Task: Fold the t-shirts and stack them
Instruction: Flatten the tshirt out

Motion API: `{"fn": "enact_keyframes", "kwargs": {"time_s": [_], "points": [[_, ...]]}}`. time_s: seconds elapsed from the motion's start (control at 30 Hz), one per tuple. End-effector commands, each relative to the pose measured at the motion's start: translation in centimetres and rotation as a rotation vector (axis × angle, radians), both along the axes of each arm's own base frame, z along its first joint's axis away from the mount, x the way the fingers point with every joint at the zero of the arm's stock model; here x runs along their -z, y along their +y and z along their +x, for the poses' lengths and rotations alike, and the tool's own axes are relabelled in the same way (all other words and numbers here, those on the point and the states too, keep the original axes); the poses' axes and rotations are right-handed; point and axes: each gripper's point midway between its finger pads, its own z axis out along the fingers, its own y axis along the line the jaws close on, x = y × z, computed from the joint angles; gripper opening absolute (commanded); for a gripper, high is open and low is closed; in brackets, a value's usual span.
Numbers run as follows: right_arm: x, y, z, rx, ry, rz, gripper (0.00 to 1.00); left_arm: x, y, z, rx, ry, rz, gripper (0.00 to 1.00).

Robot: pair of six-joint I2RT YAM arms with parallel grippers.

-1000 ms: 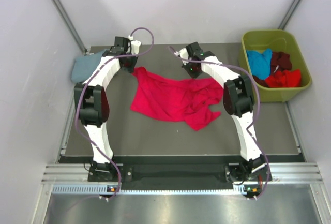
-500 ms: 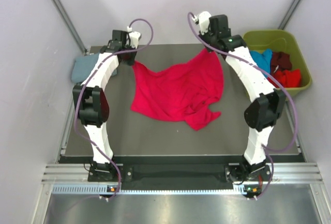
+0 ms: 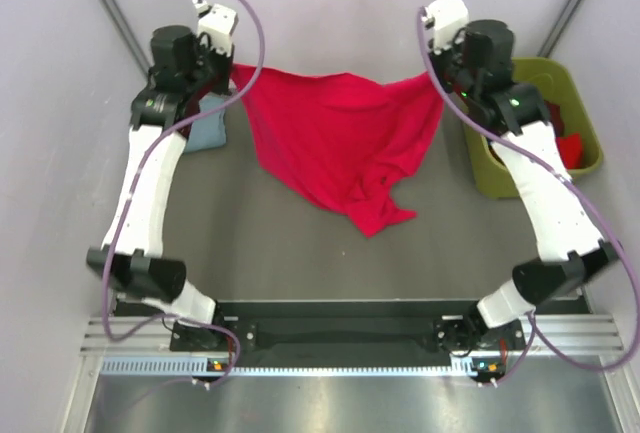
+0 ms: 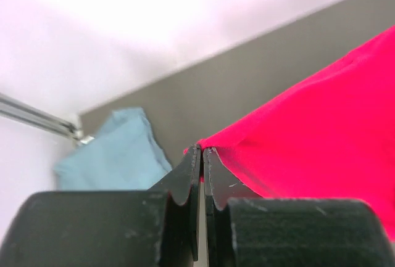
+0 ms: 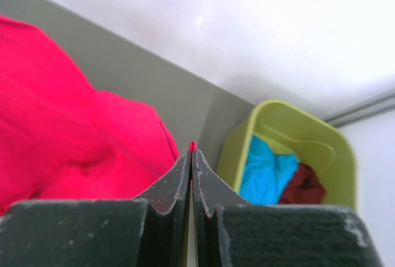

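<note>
A crimson-red t-shirt [image 3: 335,138] hangs stretched between both raised grippers, its lower tip trailing on the table near the middle. My left gripper [image 3: 232,71] is shut on its left top corner; in the left wrist view the jaws [image 4: 202,151] pinch red cloth [image 4: 321,131]. My right gripper [image 3: 440,81] is shut on the right top corner; the right wrist view shows the tips [image 5: 191,153] closed on a sliver of the red shirt [image 5: 62,119]. A blue-grey t-shirt [image 3: 205,125] lies folded at the back left, also in the left wrist view [image 4: 114,156].
An olive-green bin [image 3: 580,158] stands at the right, partly behind my right arm; the right wrist view shows its rim [image 5: 290,110] with a bright blue shirt [image 5: 265,171] and a maroon shirt [image 5: 302,184] inside. White walls close in on three sides.
Both grippers have risen high and moved apart, lifting the red t-shirt off the table and spreading it out. Only its lower tip still touches the table.
</note>
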Motion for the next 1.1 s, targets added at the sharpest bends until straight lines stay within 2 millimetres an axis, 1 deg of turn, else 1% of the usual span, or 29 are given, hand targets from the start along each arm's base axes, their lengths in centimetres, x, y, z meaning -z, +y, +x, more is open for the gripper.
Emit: {"fn": "enact_keyframes", "kwargs": {"time_s": [0.0,0.03,0.07,0.1,0.13,0.17,0.2,0.23,0.27,0.3,0.33,0.37,0.4,0.47,0.5,0.57,0.6,0.63,0.67,0.7,0.77,0.8,0.87,0.9,0.93,0.97,1.0,1.03,1.07], "points": [[-7.1,-3.2,-5.0,0.061,-0.178,0.078,0.00,-6.8,0.9,-4.8,-0.002,-0.189,0.011,0.00],[-8.6,-4.0,-7.1,0.065,-0.214,0.096,0.00,-8.8,1.3,-6.9,-0.006,-0.246,0.008,0.00],[-9.1,-4.5,-8.1,0.075,-0.230,0.105,0.00,-8.8,1.5,-7.8,-0.010,-0.251,0.011,0.00],[-8.6,-4.8,-8.9,0.077,-0.224,0.109,0.00,-9.4,1.7,-8.8,-0.012,-0.269,0.010,0.00],[-9.7,-5.7,-11.0,0.082,-0.257,0.125,0.00,-10.9,1.9,-10.9,-0.010,-0.315,0.004,0.00],[-9.9,-6.3,-11.9,0.087,-0.267,0.131,0.00,-10.7,2.0,-11.8,-0.005,-0.313,0.007,0.00],[-10.2,-7.2,-13.6,0.095,-0.289,0.145,0.00,-11.2,1.9,-12.8,0.012,-0.327,0.005,0.00],[-10.3,-8.1,-14.4,0.118,-0.300,0.152,0.00,-12.3,2.2,-14.8,0.014,-0.362,0.005,0.00],[-10.5,-8.9,-15.4,0.137,-0.314,0.156,0.00,-12.7,2.2,-15.7,0.014,-0.373,0.000,0.00],[-11.2,-9.9,-17.2,0.152,-0.353,0.167,0.00,-12.7,2.5,-16.7,0.012,-0.371,0.003,0.00],[-11.6,-10.5,-18.3,0.164,-0.374,0.173,0.00,-13.7,2.9,-18.6,0.004,-0.407,-0.003,0.00],[-11.9,-11.1,-19.1,0.176,-0.393,0.178,0.00,-13.9,3.1,-19.4,-0.002,-0.416,-0.003,0.00],[-12.9,-12.2,-21.1,0.203,-0.440,0.194,0.00,-14.4,3.6,-21.1,-0.012,-0.442,-0.002,0.00],[-14.1,-13.4,-23.0,0.237,-0.492,0.209,0.00,-14.4,3.8,-22.4,-0.012,-0.457,0.006,0.00],[-15.0,-14.2,-24.6,0.258,-0.533,0.217,0.00,-14.9,4.0,-23.8,-0.010,-0.487,0.012,0.00],[-16.7,-14.9,-26.6,0.269,-0.594,0.230,0.00,-15.6,4.0,-25.0,0.002,-0.518,0.008,0.00],[-17.3,-15.3,-27.4,0.284,-0.618,0.233,0.00,-16.2,4.1,-25.7,0.000,-0.538,-0.001,0.00],[-17.9,-15.5,-27.9,0.292,-0.636,0.238,0.00,-16.6,4.3,-25.9,-0.008,-0.547,-0.007,0.00],[-18.4,-15.7,-28.3,0.295,-0.651,0.243,0.00,-17.6,4.4,-26.5,-0.016,-0.572,-0.015,0.00],[-19.6,-16.0,-29.1,0.307,-0.685,0.256,0.00,-17.9,4.5,-26.4,-0.020,-0.576,-0.017,0.00],[-21.1,-16.1,-29.8,0.307,-0.728,0.269,0.00,-18.8,5.0,-26.4,-0.047,-0.599,-0.012,0.00],[-21.6,-16.0,-29.2,0.307,-0.734,0.269,0.00,-18.8,5.0,-25.7,-0.051,-0.597,0.005,0.00],[-22.0,-16.0,-28.2,0.312,-0.738,0.267,0.00,-17.8,5.2,-24.0,-0.068,-0.573,0.041,0.00],[-22.3,-15.9,-27.0,0.314,-0.740,0.258,0.00,-17.1,5.4,-22.7,-0.081,-0.551,0.061,0.00],[-22.4,-15.8,-26.3,0.314,-0.745,0.253,0.00,-15.5,5.4,-21.0,-0.090,-0.514,0.078,0.00],[-21.9,-15.6,-24.9,0.310,-0.731,0.228,0.00,-15.3,6.0,-20.1,-0.130,-0.524,0.091,0.00],[-22.3,-15.4,-23.5,0.307,-0.744,0.224,0.00,-14.5,6.0,-18.7,-0.130,-0.514,0.125,0.00],[-22.0,-15.3,-22.5,0.306,-0.737,0.218,0.00,-12.3,5.9,-17.0,-0.130,-0.473,0.149,0.00],[-21.0,-15.0,-20.0,0.302,-0.701,0.194,0.00,-12.5,6.1,-16.0,-0.151,-0.502,0.157,0.00]]}}
